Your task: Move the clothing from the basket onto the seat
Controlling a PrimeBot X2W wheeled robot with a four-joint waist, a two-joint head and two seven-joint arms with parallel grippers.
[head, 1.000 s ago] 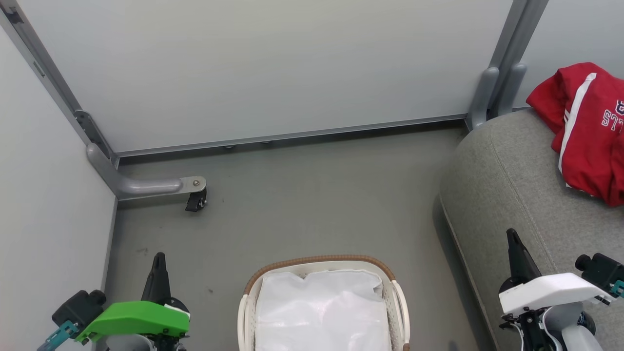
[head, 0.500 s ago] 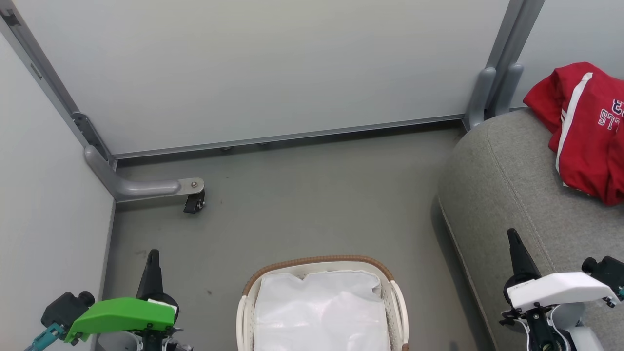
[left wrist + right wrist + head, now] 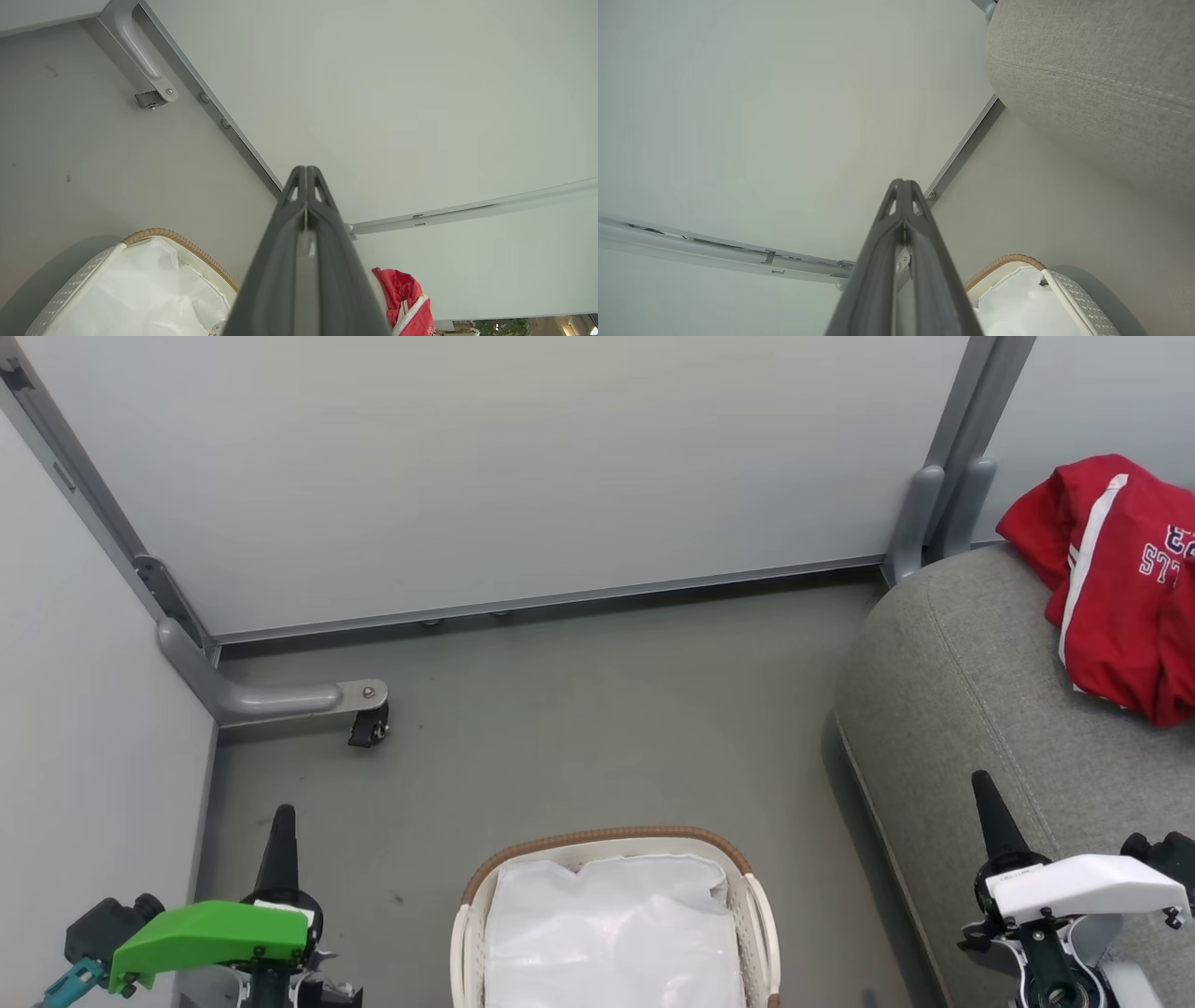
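Observation:
The red clothing [image 3: 1116,583], with a white stripe and lettering, lies bunched on the grey seat [image 3: 971,700] at the right; a corner of it appears in the left wrist view [image 3: 406,303]. The white basket [image 3: 611,840] with its brown woven rim stands on the floor at bottom centre, showing just its white liner [image 3: 611,933]. My left gripper [image 3: 282,814] is shut with nothing in it, left of the basket [image 3: 154,235], its fingers pressed together [image 3: 306,170]. My right gripper [image 3: 982,779] is shut and empty too, over the seat's front edge [image 3: 903,183].
Pale partition walls close off the far side and the left. A grey bracket foot with a black caster [image 3: 369,723] sits on the grey floor [image 3: 597,709] in the far left corner. Two grey posts [image 3: 934,513] stand by the seat's far end.
The whole head view has drifted slightly left, so the camera moved. Both grippers sit a little further out toward the picture's sides. Clothing and basket lie as before.

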